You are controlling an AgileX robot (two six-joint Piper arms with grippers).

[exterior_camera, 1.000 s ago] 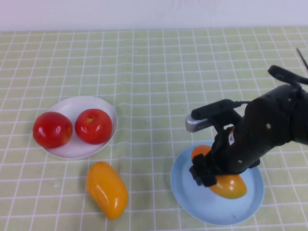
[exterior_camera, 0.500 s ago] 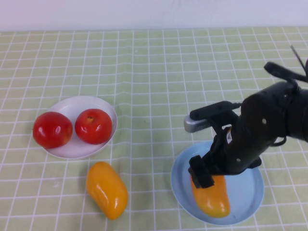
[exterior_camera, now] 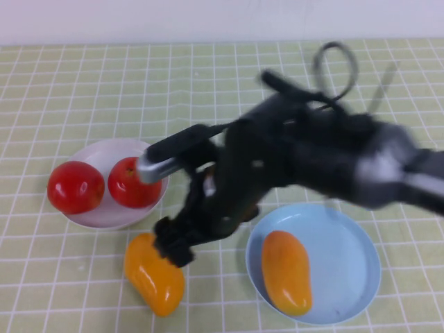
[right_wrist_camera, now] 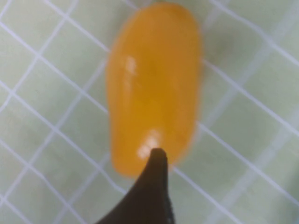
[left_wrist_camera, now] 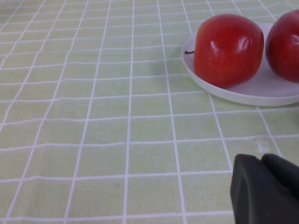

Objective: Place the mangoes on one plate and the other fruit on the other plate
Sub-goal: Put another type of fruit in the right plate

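One mango (exterior_camera: pixel 286 272) lies on the light blue plate (exterior_camera: pixel 354 236) at the front right. The second mango (exterior_camera: pixel 154 277) (right_wrist_camera: pixel 154 84) rests on the cloth front left. My right gripper (exterior_camera: pixel 173 248) hovers over that mango's near-right end, open and empty, with only one dark finger (right_wrist_camera: pixel 156 186) showing in the right wrist view. Two red fruits (exterior_camera: pixel 75 186) (exterior_camera: pixel 132 182) sit on the white plate (exterior_camera: pixel 104 152) at the left. The left wrist view shows them (left_wrist_camera: pixel 229 49) (left_wrist_camera: pixel 285 46) on that plate (left_wrist_camera: pixel 252 95), with my left gripper (left_wrist_camera: pixel 266 186) shut and low over the cloth nearby.
A green checked cloth (exterior_camera: pixel 222 104) covers the whole table. My right arm (exterior_camera: pixel 312 156) stretches across the middle from the right, passing above the blue plate's far edge. The left arm is outside the high view.
My right gripper let the mango go onto the blue plate, then swung left across the table to the mango on the cloth. The released mango has settled lengthwise on the plate.
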